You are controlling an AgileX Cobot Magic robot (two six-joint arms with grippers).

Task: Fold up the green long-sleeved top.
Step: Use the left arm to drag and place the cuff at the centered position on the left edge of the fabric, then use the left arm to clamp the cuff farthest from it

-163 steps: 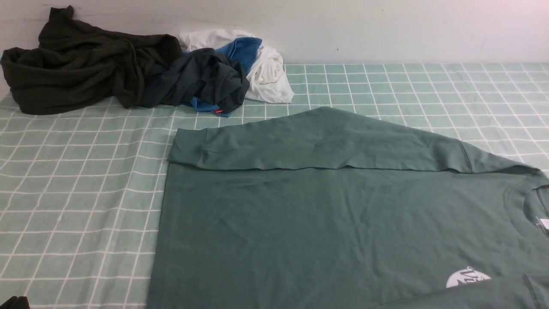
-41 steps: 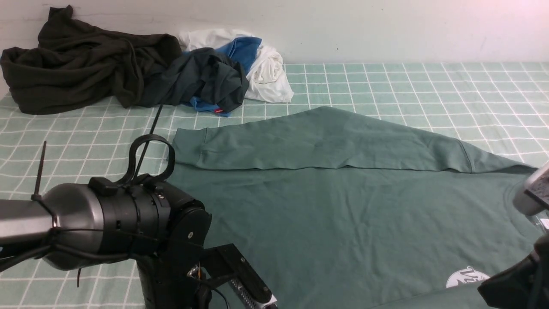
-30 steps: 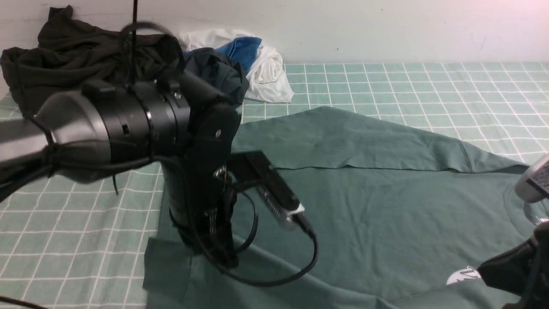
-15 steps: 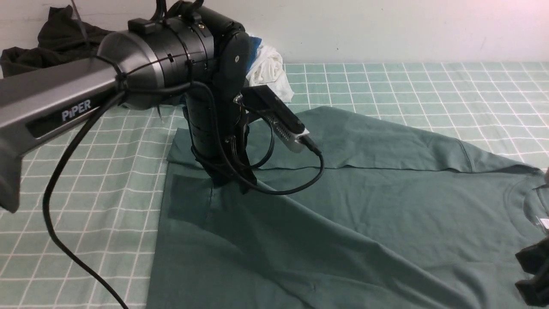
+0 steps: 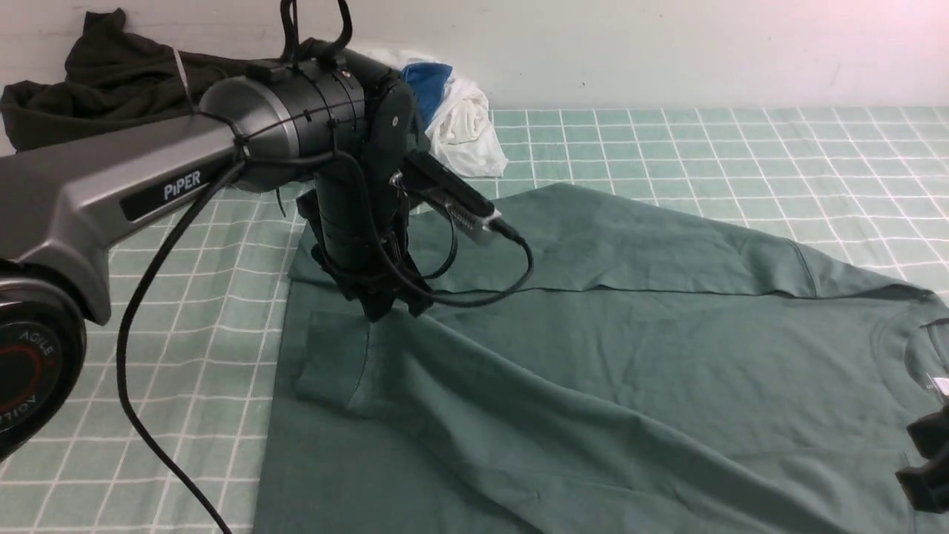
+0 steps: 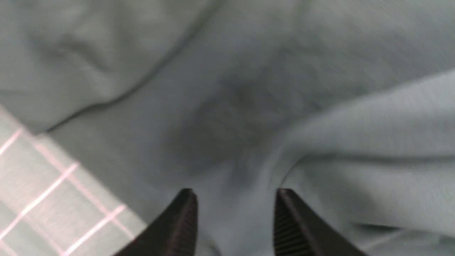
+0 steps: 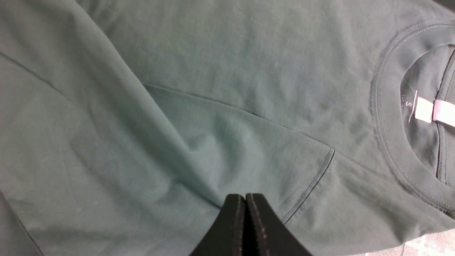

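Note:
The green long-sleeved top [image 5: 630, 356] lies flat on the checked cloth, neck to the right. Its far sleeve [image 5: 593, 237] is folded along the far edge. Its near sleeve [image 5: 482, 400] lies slantwise across the body, with the cuff [image 5: 330, 363] near the left hem. My left gripper [image 5: 379, 308] points down onto this sleeve just behind the cuff. In the left wrist view it [image 6: 234, 193] is open, with green cloth [image 6: 249, 106] between and under its fingers. My right gripper [image 5: 923, 463] shows at the lower right edge. In the right wrist view it [image 7: 245, 196] is shut, over the shoulder seam near the collar [image 7: 391, 142]. The chest logo is hidden.
A very dark olive-black garment [image 5: 111, 81] and white and blue clothes [image 5: 463, 122] are heaped at the back left by the wall. My left arm [image 5: 148, 185] and its cable [image 5: 141, 356] cross the left side. The green checked cloth [image 5: 741, 148] stretches to the back right.
My left arm came in from the near left and carried the near sleeve up across the body toward the far side; the sleeve now covers the logo. My right gripper came into the lower right corner.

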